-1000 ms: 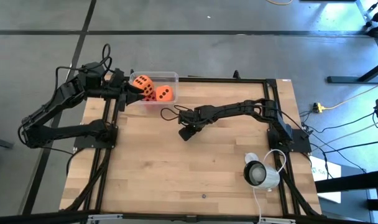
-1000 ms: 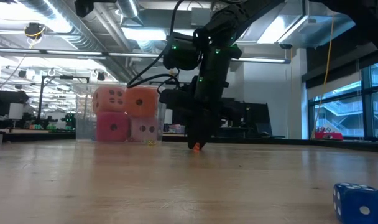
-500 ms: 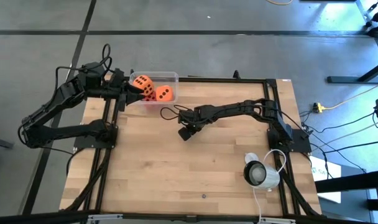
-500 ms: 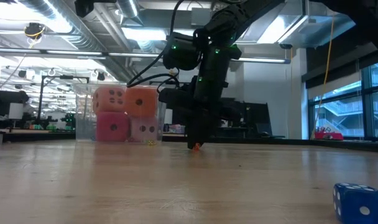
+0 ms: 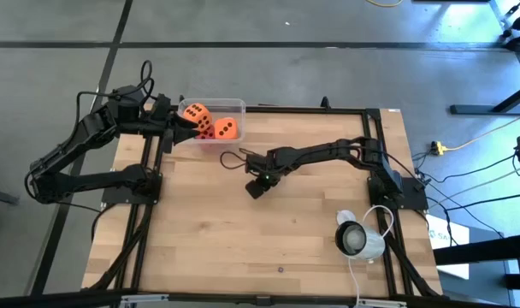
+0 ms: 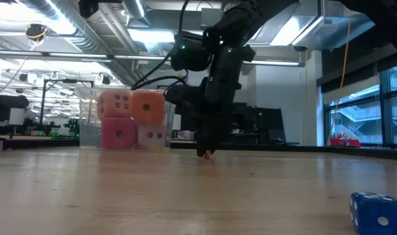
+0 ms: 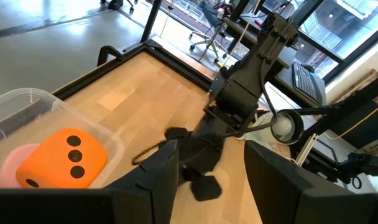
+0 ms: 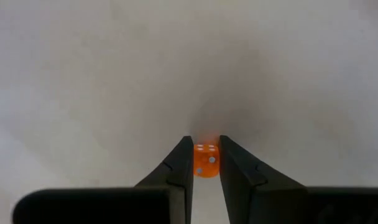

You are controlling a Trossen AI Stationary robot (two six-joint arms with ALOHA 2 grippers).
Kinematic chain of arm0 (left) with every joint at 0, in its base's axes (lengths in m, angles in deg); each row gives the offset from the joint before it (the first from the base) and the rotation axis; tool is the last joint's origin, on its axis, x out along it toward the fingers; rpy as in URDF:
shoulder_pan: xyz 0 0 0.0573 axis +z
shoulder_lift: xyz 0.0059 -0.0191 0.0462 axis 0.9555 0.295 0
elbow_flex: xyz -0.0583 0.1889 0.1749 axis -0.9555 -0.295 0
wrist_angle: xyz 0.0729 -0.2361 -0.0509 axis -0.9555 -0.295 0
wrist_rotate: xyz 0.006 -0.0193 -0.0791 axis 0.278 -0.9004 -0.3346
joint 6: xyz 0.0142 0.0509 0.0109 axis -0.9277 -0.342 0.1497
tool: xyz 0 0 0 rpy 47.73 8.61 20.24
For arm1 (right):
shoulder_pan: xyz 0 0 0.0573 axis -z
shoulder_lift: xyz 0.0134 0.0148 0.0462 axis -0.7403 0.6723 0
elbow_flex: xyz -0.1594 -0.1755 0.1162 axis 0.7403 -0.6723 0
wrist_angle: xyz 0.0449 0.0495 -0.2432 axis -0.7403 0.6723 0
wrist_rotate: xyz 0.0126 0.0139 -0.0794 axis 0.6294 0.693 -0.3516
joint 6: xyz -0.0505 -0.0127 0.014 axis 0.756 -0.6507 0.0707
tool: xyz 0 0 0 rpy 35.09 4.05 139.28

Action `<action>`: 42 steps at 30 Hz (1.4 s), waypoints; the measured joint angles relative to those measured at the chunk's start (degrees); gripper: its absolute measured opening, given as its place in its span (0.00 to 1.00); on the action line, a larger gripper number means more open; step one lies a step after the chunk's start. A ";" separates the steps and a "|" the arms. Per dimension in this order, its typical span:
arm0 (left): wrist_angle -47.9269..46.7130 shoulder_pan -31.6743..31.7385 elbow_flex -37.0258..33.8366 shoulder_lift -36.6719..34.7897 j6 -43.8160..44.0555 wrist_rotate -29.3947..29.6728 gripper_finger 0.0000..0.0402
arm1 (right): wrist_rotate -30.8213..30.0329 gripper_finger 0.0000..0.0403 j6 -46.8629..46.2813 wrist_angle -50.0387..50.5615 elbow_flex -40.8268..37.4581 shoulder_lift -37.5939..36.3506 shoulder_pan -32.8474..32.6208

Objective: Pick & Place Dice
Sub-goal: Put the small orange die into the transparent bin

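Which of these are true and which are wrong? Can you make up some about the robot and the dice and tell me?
1. The right gripper pinches a tiny orange die. True.
2. The clear bin sits in the middle of the table. False: it is at the far left corner.
3. Big orange dice are stacked on pink ones in the bin. True.
4. The left gripper holds a die. False: it is open and empty, beside the bin.
5. A blue die lies on the table. True.
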 joint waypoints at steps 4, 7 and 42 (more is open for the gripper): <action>0.00 -0.01 0.00 0.00 -2.56 -0.13 0.43 | 1.84 0.13 0.17 -0.28 -0.13 -2.11 -0.94; 0.25 -0.01 0.00 0.00 -7.05 -1.61 0.43 | 1.31 0.13 0.34 -0.98 -0.02 -4.49 -1.11; 27.91 -31.48 -0.02 17.73 -36.68 13.48 0.60 | 0.15 0.13 -4.48 -32.43 0.13 -31.05 -4.69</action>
